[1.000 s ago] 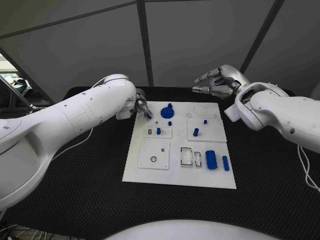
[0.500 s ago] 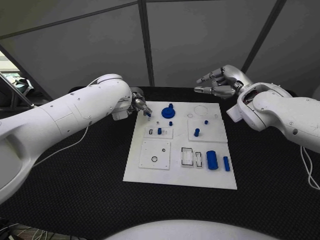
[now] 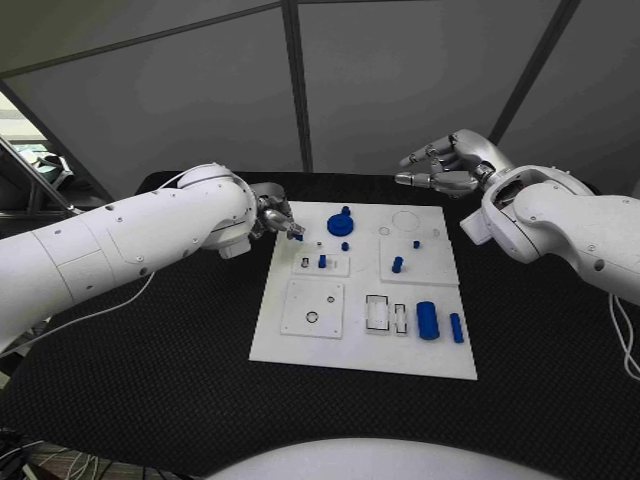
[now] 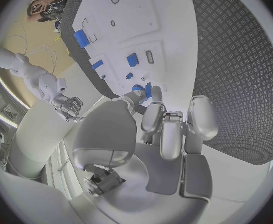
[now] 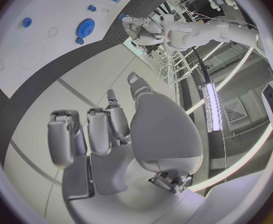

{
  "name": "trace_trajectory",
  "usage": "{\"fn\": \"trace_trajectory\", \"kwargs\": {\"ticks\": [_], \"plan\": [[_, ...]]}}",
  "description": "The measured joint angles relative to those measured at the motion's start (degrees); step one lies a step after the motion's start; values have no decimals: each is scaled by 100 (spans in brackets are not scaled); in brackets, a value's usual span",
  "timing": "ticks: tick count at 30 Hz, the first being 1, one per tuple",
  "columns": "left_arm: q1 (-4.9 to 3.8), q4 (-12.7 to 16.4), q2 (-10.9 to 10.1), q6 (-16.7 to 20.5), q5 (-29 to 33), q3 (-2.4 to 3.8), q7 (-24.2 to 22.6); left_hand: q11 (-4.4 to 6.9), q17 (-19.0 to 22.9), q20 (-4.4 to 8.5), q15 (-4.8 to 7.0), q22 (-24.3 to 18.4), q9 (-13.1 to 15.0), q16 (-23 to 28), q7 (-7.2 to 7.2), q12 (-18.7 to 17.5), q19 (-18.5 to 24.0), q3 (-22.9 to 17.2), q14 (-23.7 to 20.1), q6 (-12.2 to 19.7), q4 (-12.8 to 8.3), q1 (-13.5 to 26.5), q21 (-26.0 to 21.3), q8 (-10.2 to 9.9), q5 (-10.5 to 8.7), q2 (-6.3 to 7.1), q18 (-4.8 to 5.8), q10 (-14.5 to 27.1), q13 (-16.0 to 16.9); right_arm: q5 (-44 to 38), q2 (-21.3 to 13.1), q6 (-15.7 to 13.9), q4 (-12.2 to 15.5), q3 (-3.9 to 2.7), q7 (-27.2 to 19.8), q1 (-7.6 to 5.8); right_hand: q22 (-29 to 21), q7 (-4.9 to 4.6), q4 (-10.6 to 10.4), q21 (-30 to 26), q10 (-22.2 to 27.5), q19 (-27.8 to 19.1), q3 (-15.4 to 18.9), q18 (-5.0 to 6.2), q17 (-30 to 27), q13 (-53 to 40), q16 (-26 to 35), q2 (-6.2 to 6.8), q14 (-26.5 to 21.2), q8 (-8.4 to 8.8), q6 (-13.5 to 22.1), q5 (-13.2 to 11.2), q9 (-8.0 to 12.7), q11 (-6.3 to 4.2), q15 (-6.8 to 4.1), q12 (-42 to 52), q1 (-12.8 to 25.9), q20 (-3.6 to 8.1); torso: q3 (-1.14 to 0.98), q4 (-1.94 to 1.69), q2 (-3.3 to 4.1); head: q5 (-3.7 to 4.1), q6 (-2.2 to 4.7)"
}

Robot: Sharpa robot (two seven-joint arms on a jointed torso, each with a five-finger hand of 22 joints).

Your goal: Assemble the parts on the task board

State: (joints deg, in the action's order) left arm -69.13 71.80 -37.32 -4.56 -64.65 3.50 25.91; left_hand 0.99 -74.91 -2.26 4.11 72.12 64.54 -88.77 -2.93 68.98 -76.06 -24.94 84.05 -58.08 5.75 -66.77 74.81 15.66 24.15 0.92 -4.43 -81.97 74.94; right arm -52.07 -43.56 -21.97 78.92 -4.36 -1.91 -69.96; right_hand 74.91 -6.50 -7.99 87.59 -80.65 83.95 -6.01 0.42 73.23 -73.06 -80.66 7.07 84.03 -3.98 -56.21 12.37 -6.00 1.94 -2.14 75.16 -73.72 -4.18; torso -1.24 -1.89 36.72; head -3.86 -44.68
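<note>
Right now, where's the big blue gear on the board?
In the head view the blue gear sits near the task board's far edge, left of centre, just beside the left hand's fingertips.

- No text, label, brand, number or sign can be read anywhere in these views.
- The flat white rectangular plastic task board [image 3: 352, 330] carries only outlined recesses and small blue parts, with no lettering that can be made out.
- The smooth white arm shells bear no legible marking.
</note>
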Motion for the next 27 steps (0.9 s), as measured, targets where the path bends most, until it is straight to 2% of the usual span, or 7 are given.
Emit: {"fn": "trace_trajectory", "kwargs": {"ticks": [5, 10, 20, 27], "plan": [[133, 228, -96, 190, -138, -45, 24, 23, 0, 20, 0, 7, 1, 0, 20, -49, -20, -4, 1, -20, -4, 8, 0, 16, 0, 8, 0, 23, 0, 0, -7, 1, -1, 0, 0, 0, 0, 0, 0, 0, 0, 0, 0, 0, 0, 0, 0, 0, 0, 0, 0, 0, 0, 0, 0, 0, 0, 0, -2, -3, -2, 1, -6], [247, 377, -130, 340, -393, -61, 58, 23, 0, 20, 0, 26, 7, 0, 28, -86, -20, -10, 1, -28, -10, 22, 22, 16, 0, 23, 0, 23, -1, 0, -23, 2, -3, 0, 0, 0, 0, 0, 16, 0, 0, 0, 16, 0, -1, 1, 0, 0, 0, 0, 0, 0, 0, 0, 0, 0, 0, 0, -1, -1, -2, 5, -4], [335, 531, -138, 513, -701, -67, 118, 23, 0, 30, 20, 71, 6, 1, 30, -200, -73, -87, -19, -71, -56, 75, 45, 16, 45, 76, -1, 23, -1, 1, -32, 3, -3, 0, 0, 1, 0, 0, 16, 0, 0, 0, 16, 0, -1, 1, 0, 0, 0, 0, 0, 0, -4, 0, 0, 0, 0, 0, -2, 4, 3, 21, 7], [367, 553, -128, 517, -784, -69, 169, 22, 0, 51, 20, 90, -11, -22, 50, -200, -93, -93, -19, -91, -62, 99, 67, 15, 45, 96, -1, 23, -1, 1, -28, 5, -6, 0, 0, 1, 0, 0, 16, 0, 0, 0, 16, 0, -1, 1, 0, 0, 0, 0, 0, 0, -4, 0, 0, 0, 0, 0, -2, 4, 6, 16, -19]]}}
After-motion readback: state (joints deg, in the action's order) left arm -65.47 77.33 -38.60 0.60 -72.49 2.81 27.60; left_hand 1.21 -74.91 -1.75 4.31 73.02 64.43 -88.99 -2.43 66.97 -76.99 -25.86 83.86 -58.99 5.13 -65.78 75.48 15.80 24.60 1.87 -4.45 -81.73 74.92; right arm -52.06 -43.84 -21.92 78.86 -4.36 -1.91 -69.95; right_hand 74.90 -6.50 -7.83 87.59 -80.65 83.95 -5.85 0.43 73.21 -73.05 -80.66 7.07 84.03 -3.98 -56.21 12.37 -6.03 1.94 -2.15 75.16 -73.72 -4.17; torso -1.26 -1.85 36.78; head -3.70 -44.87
